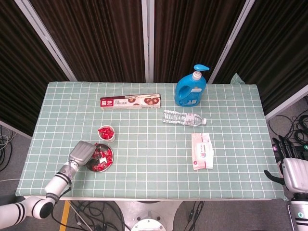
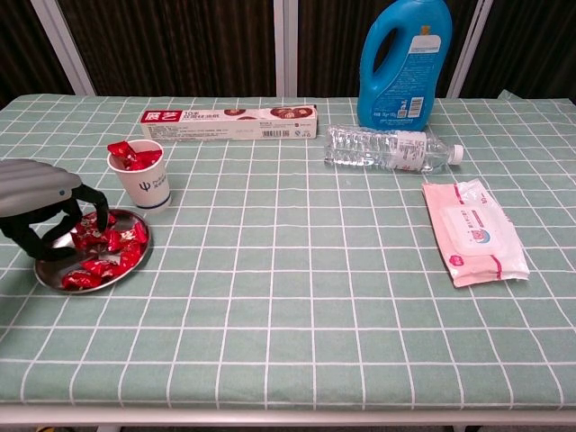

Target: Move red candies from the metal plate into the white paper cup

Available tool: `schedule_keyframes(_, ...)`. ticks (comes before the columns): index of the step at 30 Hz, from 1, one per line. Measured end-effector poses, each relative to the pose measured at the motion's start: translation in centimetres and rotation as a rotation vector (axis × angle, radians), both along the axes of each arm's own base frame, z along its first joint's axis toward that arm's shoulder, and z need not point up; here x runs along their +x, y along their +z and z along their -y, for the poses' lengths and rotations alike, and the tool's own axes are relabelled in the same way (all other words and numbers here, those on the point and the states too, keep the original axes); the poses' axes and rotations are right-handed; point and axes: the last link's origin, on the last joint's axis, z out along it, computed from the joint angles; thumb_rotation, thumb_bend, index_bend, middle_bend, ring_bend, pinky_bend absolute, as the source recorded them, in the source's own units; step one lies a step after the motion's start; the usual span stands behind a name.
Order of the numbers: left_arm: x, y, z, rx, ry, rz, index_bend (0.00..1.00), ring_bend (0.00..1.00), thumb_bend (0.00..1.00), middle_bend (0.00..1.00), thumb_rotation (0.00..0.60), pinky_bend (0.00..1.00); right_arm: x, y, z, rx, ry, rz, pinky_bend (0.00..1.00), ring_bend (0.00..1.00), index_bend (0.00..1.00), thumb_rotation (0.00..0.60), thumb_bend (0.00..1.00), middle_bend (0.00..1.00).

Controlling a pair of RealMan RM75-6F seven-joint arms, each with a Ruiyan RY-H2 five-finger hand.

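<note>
My left hand (image 2: 40, 202) is over the left part of the metal plate (image 2: 130, 261), fingers curled down toward the red candies (image 2: 108, 245). The fingertips (image 2: 93, 211) sit right at the pile, but I can't tell if a candy is actually pinched; the grip point is hidden under the grey hand shell. In the head view the left hand (image 1: 82, 154) covers the plate's left side and the metal plate (image 1: 110, 159) shows only on the right.

Candies are still heaped in the plate, several in red wrappers. The white paper cup (image 2: 141, 184) stands upright just behind the plate, near it but not touching as far as I see, and already has red candies (image 2: 133, 155) piled above the rim. Head view shows the same cup (image 1: 107, 134) just above the plate.

My right hand (image 1: 291, 173) is off the table at the far right edge, down beside the table corner, well away from everything. Its fingers look loosely spread with nothing in them.

Other stuff on the green checked tablecloth (image 2: 297, 297): a baking paper box (image 2: 229, 121) lying flat at the back, a blue detergent pump bottle (image 2: 405, 63) upright, a clear water bottle (image 2: 387, 148) on its side in front of it, and a pink wet wipes pack (image 2: 472, 232) at right.
</note>
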Motion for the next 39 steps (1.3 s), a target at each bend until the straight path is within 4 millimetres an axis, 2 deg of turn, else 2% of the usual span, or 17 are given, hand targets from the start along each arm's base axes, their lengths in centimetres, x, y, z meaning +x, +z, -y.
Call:
schedule_keyframes(5, -0.4, 0.4, 0.3, 0.016, 0.001, -0.005, 0.43, 0.89, 0.34, 0.82, 0.6, 1.0, 0.0, -0.1, 0.1, 0.003, -0.002, -0.002, 0.34, 0.0, 0.0, 0.6, 0.07, 0.01)
schedule_keyframes(14, -0.3, -0.6, -0.1, 0.035, -0.006, -0.002, 0.41, 0.89, 0.33, 0.82, 0.6, 1.0, 0.0, 0.0, 0.0, 0.003, -0.005, -0.001, 0.34, 0.0, 0.0, 0.6, 0.07, 0.01)
schedule_keyframes(27, -0.5, -0.6, 0.7, 0.033, 0.01, -0.003, 0.46, 0.89, 0.33, 0.82, 0.6, 1.0, 0.0, 0.0, -0.1, 0.0, -0.006, 0.0, 0.34, 0.0, 0.0, 0.6, 0.07, 0.02)
schedule_keyframes(33, -0.5, -0.7, 0.4, 0.053, 0.001, 0.006, 0.46, 0.89, 0.33, 0.82, 0.6, 1.0, -0.1, 0.1, -0.2, -0.002, -0.007, 0.002, 0.34, 0.0, 0.0, 0.6, 0.07, 0.02)
schedule_keyframes(39, -0.7, -1.3, 0.1, 0.058, -0.002, 0.015, 0.54, 0.89, 0.33, 0.83, 0.6, 1.0, -0.2, 0.1, -0.3, -0.003, -0.01, 0.004, 0.34, 0.0, 0.0, 0.6, 0.07, 0.02)
